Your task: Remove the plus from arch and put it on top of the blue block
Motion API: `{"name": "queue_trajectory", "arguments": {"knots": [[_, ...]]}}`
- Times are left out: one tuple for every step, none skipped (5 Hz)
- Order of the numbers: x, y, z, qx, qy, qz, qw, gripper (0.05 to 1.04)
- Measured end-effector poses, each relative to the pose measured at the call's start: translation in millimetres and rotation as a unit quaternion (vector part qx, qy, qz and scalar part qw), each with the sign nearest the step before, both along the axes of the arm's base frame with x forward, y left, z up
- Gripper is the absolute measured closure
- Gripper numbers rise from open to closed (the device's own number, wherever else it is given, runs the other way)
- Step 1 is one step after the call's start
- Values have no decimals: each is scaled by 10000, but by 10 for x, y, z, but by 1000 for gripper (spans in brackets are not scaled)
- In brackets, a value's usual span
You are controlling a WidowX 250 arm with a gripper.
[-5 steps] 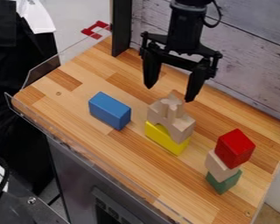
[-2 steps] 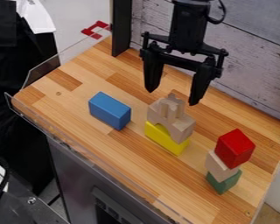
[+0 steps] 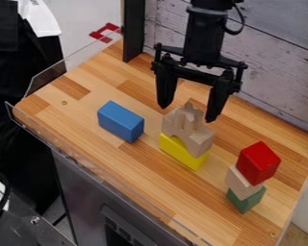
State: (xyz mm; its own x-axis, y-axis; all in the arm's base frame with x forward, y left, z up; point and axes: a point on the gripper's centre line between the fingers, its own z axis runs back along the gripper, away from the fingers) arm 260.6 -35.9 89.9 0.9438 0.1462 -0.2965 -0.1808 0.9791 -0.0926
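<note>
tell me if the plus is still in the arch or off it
On it: the plus sits in the arch, and the blue block has nothing on top.

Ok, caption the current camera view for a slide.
Open black gripper near a pale wooden plus on a wooden arch, a blue rectangular block lying apart.

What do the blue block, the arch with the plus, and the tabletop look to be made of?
Blue block: likely painted wood, smooth with a soft sheen; the paint hides any grain.
Arch and plus: probably bare wood, pale tan, no coloured coat.
Tabletop: wood or a wood-look laminate, strips of differing brown side by side.
</note>
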Motion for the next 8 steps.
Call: {"name": "queue_trajectory", "arguments": {"knots": [[11, 8, -87, 41, 52, -19, 10000, 83], [32, 12, -135, 43, 43, -15, 10000, 121], [54, 26, -214, 29, 67, -19, 10000, 401], [61, 26, -216, 30, 45, -16, 10000, 617], [47, 29, -212, 44, 94, 3, 9999, 618], [94, 15, -43, 138, -68, -114, 9998, 618], [81, 126, 248, 128, -680, -200, 9974, 618], [-13, 399, 221, 240, -724, 73, 9971, 618]]}}
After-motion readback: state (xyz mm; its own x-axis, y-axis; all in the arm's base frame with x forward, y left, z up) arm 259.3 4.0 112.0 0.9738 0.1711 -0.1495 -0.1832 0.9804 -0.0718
